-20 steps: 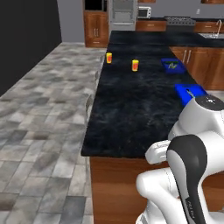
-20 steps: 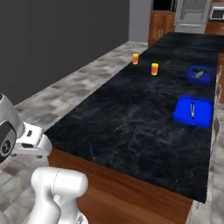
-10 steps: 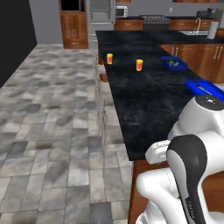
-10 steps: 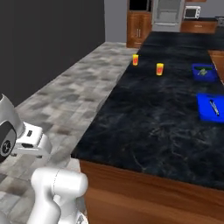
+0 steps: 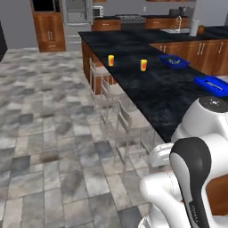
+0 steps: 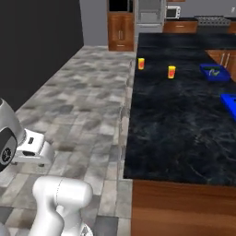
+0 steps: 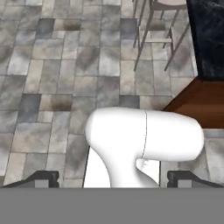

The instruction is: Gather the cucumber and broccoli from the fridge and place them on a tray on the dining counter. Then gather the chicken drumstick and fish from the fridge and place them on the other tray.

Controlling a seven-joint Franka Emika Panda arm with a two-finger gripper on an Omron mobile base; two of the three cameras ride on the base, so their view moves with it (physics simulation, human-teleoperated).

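Step in hand: driving toward the fridge [image 5: 76, 18], upper left of the left base view — a judgement from the empty claw.
Claw [image 7: 113, 180]: fingertips wide apart at the bottom of the hand view, holding nothing, above floor tiles.
Dining counter [image 6: 184, 120]: two blue trays [image 6: 213, 72] at right, contents too small to name.
Do well: skirt the stools [image 5: 127, 127] — arm tucked while driving.

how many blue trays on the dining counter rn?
2. Far blue tray holds something green, past the two orange cups. Near blue tray sits closer along the dining counter, partly cropped in the right base view.
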